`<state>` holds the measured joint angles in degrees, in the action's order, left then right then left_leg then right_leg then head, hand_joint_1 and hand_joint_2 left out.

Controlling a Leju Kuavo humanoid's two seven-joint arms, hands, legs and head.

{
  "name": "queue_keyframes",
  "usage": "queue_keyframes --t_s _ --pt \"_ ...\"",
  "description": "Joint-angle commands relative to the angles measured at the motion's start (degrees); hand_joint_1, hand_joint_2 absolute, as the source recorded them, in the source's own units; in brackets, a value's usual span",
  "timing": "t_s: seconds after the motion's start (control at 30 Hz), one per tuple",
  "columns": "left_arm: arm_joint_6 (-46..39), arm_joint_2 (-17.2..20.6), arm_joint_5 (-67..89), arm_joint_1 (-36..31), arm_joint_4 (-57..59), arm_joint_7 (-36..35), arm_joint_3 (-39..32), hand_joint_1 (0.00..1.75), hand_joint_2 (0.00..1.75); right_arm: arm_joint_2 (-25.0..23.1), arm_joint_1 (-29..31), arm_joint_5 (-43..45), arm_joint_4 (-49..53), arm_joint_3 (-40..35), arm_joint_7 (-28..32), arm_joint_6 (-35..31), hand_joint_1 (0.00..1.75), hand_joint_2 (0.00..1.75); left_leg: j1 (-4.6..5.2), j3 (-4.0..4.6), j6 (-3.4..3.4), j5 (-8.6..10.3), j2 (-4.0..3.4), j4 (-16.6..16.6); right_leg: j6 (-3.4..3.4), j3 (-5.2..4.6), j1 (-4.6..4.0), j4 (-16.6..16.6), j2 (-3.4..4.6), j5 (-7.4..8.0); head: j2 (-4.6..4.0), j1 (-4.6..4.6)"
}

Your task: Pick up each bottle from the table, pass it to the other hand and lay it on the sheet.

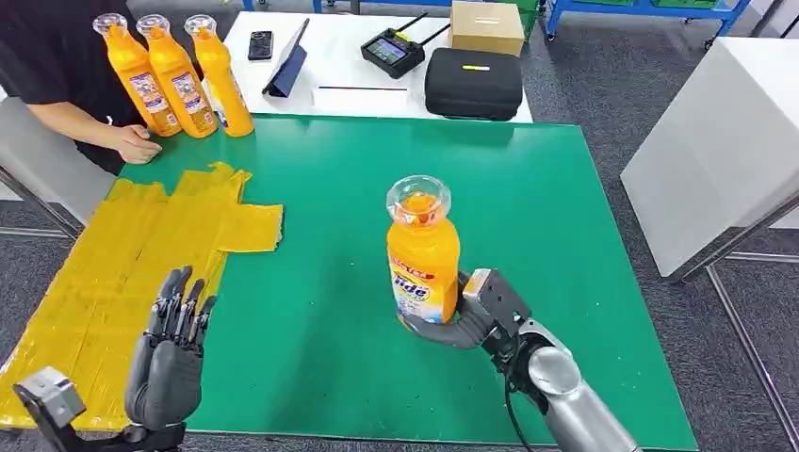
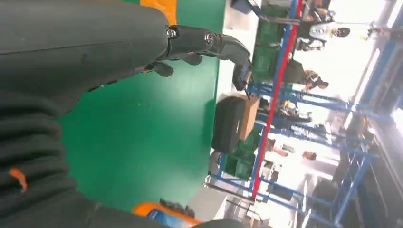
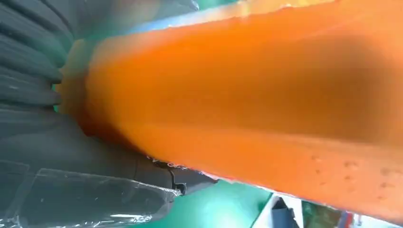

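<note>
The pick-up step is judged to be in hand: an orange bottle (image 1: pixel 423 252) is held upright by the right hand (image 1: pixel 464 318), whose fingers are wrapped around the bottle's lower body, near the middle of the green table (image 1: pixel 528 207). In the right wrist view the orange body is pressed close against the palm, though whether the base is already lifted off the table cannot be told from these views. The left hand (image 1: pixel 170 353) is held upright with its fingers straight and slightly apart, nothing in it, just over the near part of the yellow sheet (image 1: pixel 141 254), which is spread along the table's left side. The next move is judged to call for the bottle to be carried leftward to that waiting hand, a firm grip to be taken by the left hand before release by the right, and the bottle then to be laid on its side on the sheet. Four bottles are counted in all: the one held, and three more bottles (image 1: pixel 174 75) standing in a row at the table's far left corner, beside a person's hand (image 1: pixel 132 143) resting at the table's edge. One sheet is counted, with no bottle yet laid on it.
</note>
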<state>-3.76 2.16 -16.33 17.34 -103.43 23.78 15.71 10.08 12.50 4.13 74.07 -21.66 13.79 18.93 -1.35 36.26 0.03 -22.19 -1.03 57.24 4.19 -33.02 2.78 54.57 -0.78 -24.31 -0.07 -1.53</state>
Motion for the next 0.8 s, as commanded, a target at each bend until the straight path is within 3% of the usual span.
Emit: queue_keyframes --t_s 0.03,0.23,0.47,0.8 --pt "-1.4 2.0 2.3 -4.3 2.8 0.0 5.9 0.00 1.75 -5.4 2.6 -0.4 -0.2 -6.1 -2.0 -2.7 1.75 1.75 0.00 -0.15 0.00 -0.06 -0.09 0.0 -0.33 0.04 -0.03 0.0 0.19 -0.02 0.00 -0.04" --pt "-1.3 1.3 4.7 -8.4 5.6 -1.2 8.0 0.00 1.75 -9.2 2.7 -1.2 -1.4 -7.0 -4.6 -4.9 1.75 1.75 0.00 -0.16 0.03 -0.07 0.02 0.0 -0.34 0.11 -0.03 0.0 0.09 -0.06 0.00 -0.02" --pt "-1.6 -0.1 6.8 -12.5 8.3 -1.9 8.1 0.00 1.75 -16.3 6.3 -5.7 -6.8 -14.2 -9.4 -7.0 1.75 1.75 -0.03 -0.08 -0.01 -0.03 -0.10 0.0 -0.26 -0.02 -0.05 0.0 0.19 0.01 0.00 -0.04" --pt "-2.5 -1.5 5.8 -14.2 7.8 -3.4 7.7 0.00 1.75 -21.7 9.0 -11.2 -17.8 -23.2 -11.4 -9.0 1.75 1.75 -0.05 -0.07 0.01 -0.01 -0.03 0.0 -0.22 0.00 -0.05 0.0 0.10 -0.01 0.00 0.00"
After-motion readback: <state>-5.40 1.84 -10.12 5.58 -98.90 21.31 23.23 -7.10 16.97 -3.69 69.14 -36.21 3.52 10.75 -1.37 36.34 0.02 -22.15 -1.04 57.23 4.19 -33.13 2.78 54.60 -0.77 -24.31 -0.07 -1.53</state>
